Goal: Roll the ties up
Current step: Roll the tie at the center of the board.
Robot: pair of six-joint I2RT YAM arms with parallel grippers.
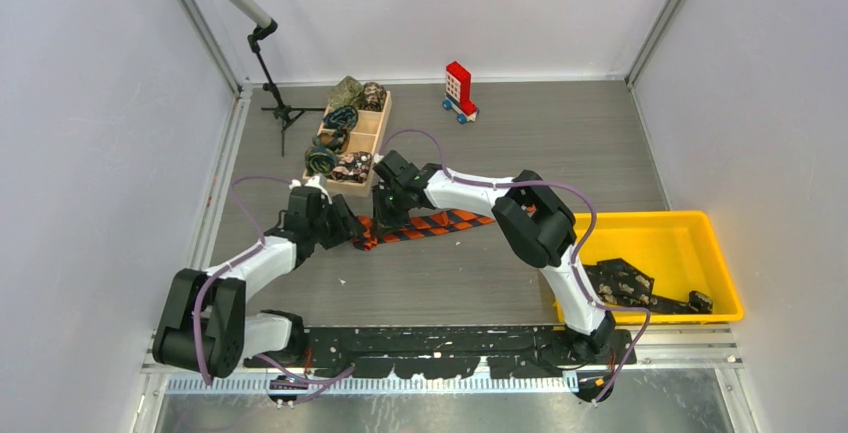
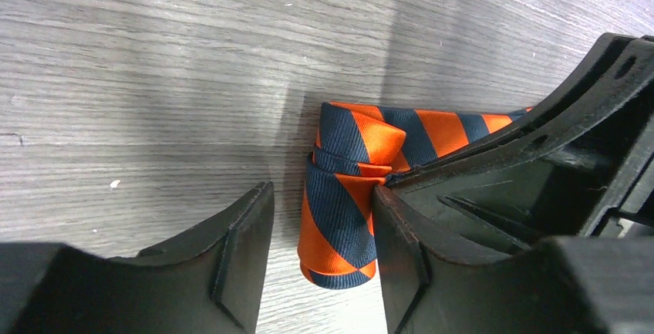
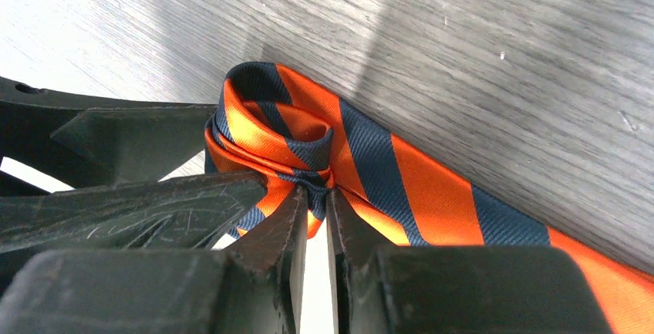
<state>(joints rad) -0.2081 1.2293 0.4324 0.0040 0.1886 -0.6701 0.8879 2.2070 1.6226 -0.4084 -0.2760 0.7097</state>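
At the near right a yellow bin (image 1: 650, 219) holds dark ties (image 1: 620, 281); left of it, midway up the bench (image 1: 560, 143), the orange-and-navy striped tie (image 1: 445, 222) lies flat with its left end wound into a small roll. The left pincer (image 2: 321, 191) stands open astride that roll, one finger touching the cloth and the other just clear, while the right pincer (image 3: 316, 195) is all but closed, nipping a fold of the tie at the roll. Farther off at the left a wooden tray (image 1: 372, 143) carries rolled ties (image 1: 322, 160), and a red-and-white block (image 1: 459, 88) stands near the far edge.
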